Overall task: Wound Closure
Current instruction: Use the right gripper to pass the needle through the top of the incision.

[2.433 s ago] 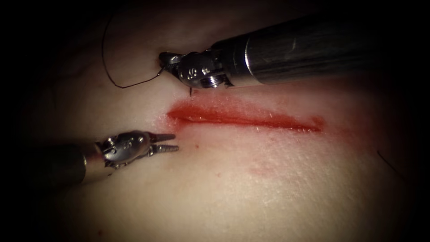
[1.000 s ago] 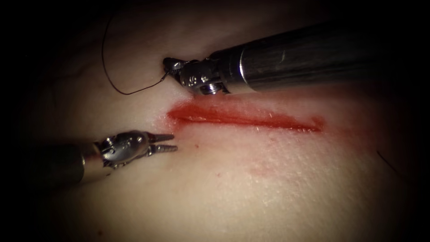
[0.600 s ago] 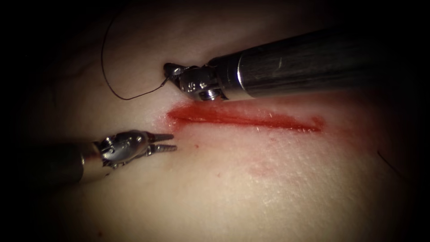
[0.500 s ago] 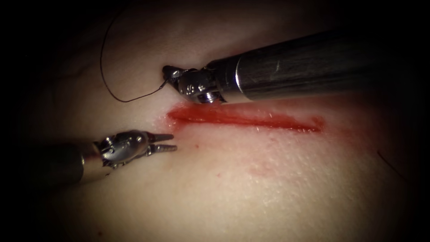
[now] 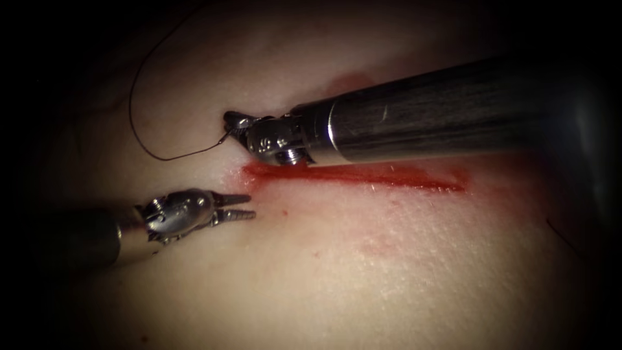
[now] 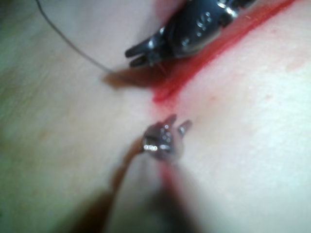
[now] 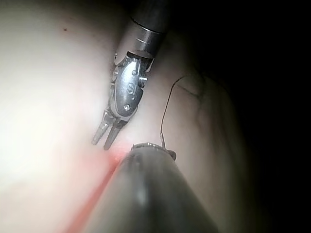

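Tissue [image 5: 363,272] lies pale and soft, with the cut [image 5: 363,174] running across it, edged in red fluid [image 5: 389,176]. Right tool [image 5: 234,122] sits just above the cut's left end, its jaws pressed together on the needle [image 5: 228,134] near the thread end; of the needle just a short sliver shows under the jaw tips, the rest of its curve and its point are hidden under the tool, so whether it is in the tissue cannot be told. Thread [image 5: 139,123] runs off from the jaws in a loose dark loop over the tissue above the cut. Left tool [image 5: 245,205] hangs below and left of the cut's left end, jaws slightly spread, holding nothing.

Handling, as a judgement: needle is stiff, thin and smooth, likely to swivel unless taken on its body, away from the point. Thread is light and limp. Tissue looks yielding and wet at the cut's edge, easily torn if pinched hard.
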Robot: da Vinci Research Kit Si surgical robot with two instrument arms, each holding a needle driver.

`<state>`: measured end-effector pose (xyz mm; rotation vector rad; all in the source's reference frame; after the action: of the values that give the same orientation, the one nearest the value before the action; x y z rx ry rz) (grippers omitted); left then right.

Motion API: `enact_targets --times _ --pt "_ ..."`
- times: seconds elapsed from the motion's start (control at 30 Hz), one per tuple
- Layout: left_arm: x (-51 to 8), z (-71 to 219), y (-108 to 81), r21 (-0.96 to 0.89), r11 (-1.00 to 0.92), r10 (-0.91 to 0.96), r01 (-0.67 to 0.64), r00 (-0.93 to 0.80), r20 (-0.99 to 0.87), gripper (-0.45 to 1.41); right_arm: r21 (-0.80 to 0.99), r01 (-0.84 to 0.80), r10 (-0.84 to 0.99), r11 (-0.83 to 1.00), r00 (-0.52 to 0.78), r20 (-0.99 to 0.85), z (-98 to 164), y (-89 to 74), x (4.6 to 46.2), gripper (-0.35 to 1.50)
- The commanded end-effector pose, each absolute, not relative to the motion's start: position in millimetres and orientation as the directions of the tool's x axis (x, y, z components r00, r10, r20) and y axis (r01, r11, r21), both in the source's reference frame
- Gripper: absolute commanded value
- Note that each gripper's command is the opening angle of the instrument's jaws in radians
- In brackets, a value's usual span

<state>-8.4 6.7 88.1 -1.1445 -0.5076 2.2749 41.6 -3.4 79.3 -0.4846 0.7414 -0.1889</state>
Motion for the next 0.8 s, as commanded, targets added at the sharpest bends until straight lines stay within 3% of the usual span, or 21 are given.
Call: enact_targets --times 0.03,0.8 --pt "-9.0 88.8 6.4 -0.548 -0.784 0.614 -0.292 -0.494 -0.615 -0.06 -0.477 0.001 -0.328 0.879 0.728 -0.602 79.9 -4.1 42.1 -0.35" --pt "-8.9 88.8 6.4 -0.550 -0.780 0.619 -0.297 -0.492 -0.612 -0.06 -0.376 -0.082 -0.205 0.923 0.722 -0.661 79.9 -5.2 40.3 -0.35"
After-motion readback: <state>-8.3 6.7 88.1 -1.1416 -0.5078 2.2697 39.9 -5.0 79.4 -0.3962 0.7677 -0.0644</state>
